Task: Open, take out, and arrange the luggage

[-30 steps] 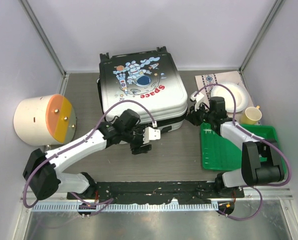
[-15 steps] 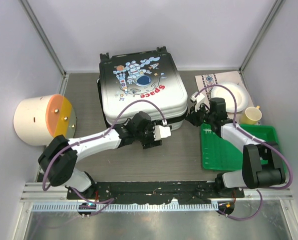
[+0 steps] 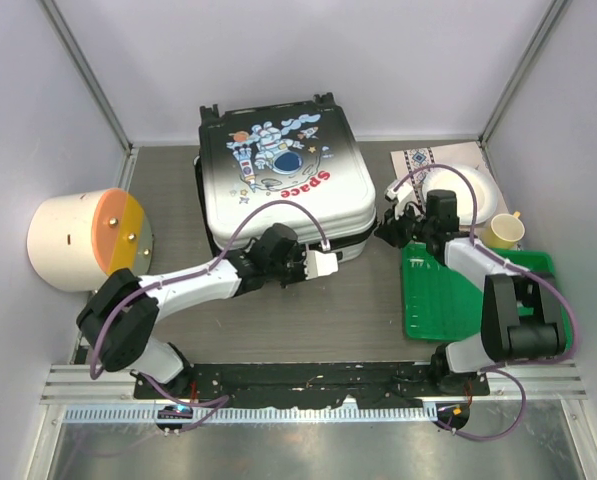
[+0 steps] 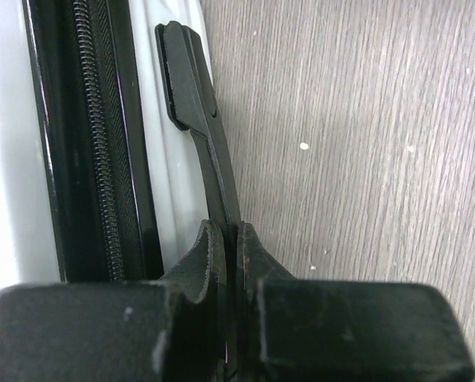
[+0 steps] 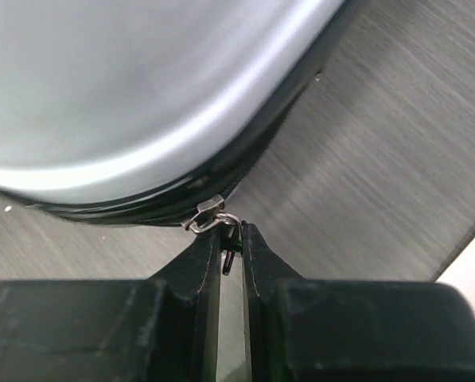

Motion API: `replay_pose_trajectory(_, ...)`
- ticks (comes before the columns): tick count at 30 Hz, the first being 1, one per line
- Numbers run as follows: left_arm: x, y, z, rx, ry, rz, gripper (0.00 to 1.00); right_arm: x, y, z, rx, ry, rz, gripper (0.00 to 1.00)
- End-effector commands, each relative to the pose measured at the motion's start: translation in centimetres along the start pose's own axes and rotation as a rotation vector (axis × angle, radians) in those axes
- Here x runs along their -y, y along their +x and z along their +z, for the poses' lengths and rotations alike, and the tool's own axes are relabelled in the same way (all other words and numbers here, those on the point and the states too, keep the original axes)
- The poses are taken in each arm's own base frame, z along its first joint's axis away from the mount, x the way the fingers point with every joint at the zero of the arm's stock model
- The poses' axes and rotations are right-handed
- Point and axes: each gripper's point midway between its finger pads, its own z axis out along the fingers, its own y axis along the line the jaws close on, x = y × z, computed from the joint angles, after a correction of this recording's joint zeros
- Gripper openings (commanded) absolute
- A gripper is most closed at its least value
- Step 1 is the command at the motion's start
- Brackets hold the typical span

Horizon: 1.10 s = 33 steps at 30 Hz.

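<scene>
The left gripper [image 4: 235,239] and right gripper [image 5: 231,239] are each pinched shut on a fitting along the luggage's near edge. On the grey wood-grain table [image 3: 348,300], the small hard-shell suitcase [image 3: 278,185], white fading to black with a cartoon astronaut and red "Space" print, lies flat and zipped closed at back centre. It sits between a cream cylindrical bin [image 3: 78,245] with an orange lid and a green plastic tray [image 3: 458,300]. The left gripper clamps the slim black side handle [image 4: 196,95]. The right gripper holds the small black zipper pull [image 5: 229,256] on its metal ring [image 5: 209,216] at the near right corner. The likely risks are that the thin tab slips from the fingers as the zip rounds the corner, or that the case slides if the handle hold gives.
</scene>
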Motion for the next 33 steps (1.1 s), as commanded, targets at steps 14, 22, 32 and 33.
replay_pose_trajectory(14,3.8,12.6,-4.6,-0.373,0.162,-0.029,0.0,13.0,-11.7,6.5,0.29,0.069,-0.174,0.01)
replay_pose_trajectory(22,3.0,9.9,-4.4,-0.309,0.186,-0.057,0.19,11.0,-12.7,8.2,0.343,0.008,-0.085,0.01)
replay_pose_trajectory(32,-0.8,-7.2,-10.4,0.095,0.264,-0.226,0.79,16.6,-9.1,5.1,0.241,0.174,0.016,0.01)
replay_pose_trajectory(33,-1.4,-9.1,-11.8,0.156,0.248,-0.203,0.79,16.8,-8.7,5.0,0.233,0.179,0.006,0.01)
